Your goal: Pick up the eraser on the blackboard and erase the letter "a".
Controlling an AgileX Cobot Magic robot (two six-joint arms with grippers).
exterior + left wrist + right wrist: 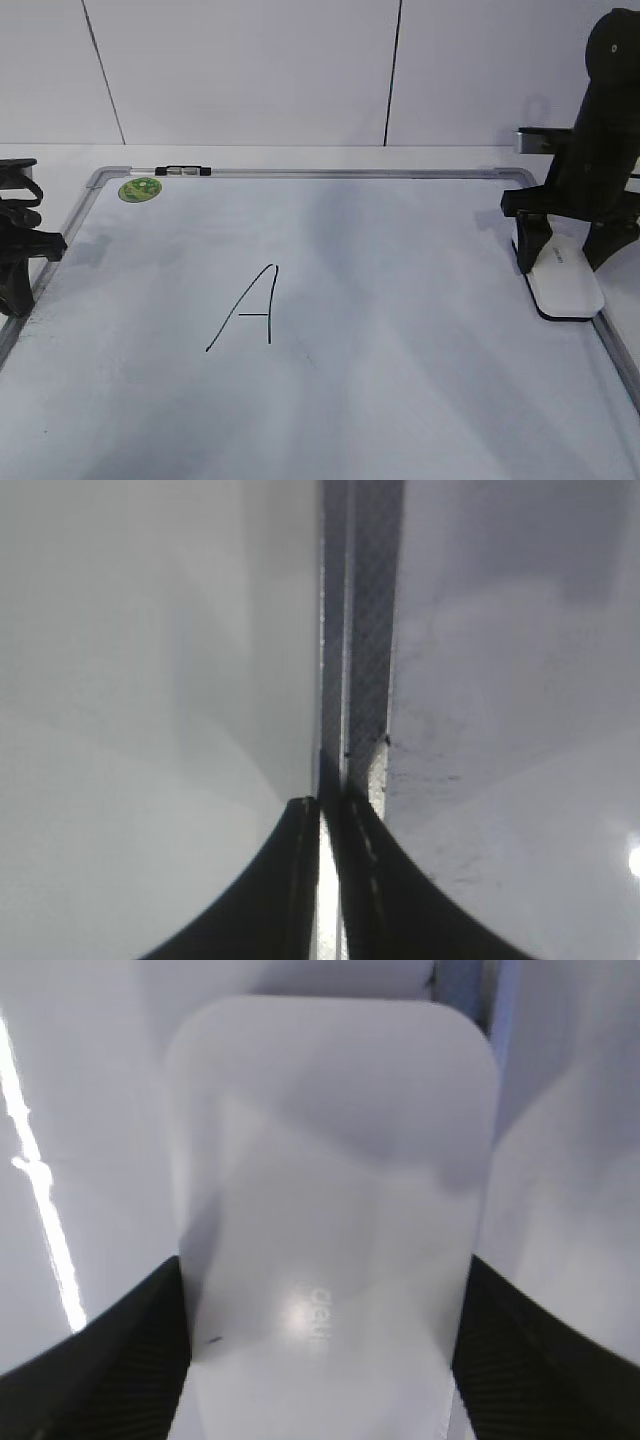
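The white eraser (565, 285) lies flat on the blackboard (400, 340) by its right frame. My right gripper (565, 262) stands over it with a finger against each long side. In the right wrist view the eraser (330, 1140) fills the frame between the two fingers of that gripper (322, 1265), grey lettering showing. No lowercase "a" shows anywhere on the board; only the tall capital A (250, 310) is there. My left gripper (325, 805) is shut and empty over the board's left frame (360, 680), and it also shows at the left edge of the exterior view (18, 285).
A round green magnet (140, 189) sits at the board's top left corner. A marker pen (185, 170) lies along the top frame. The metal frame (620, 350) runs close beside the eraser on the right.
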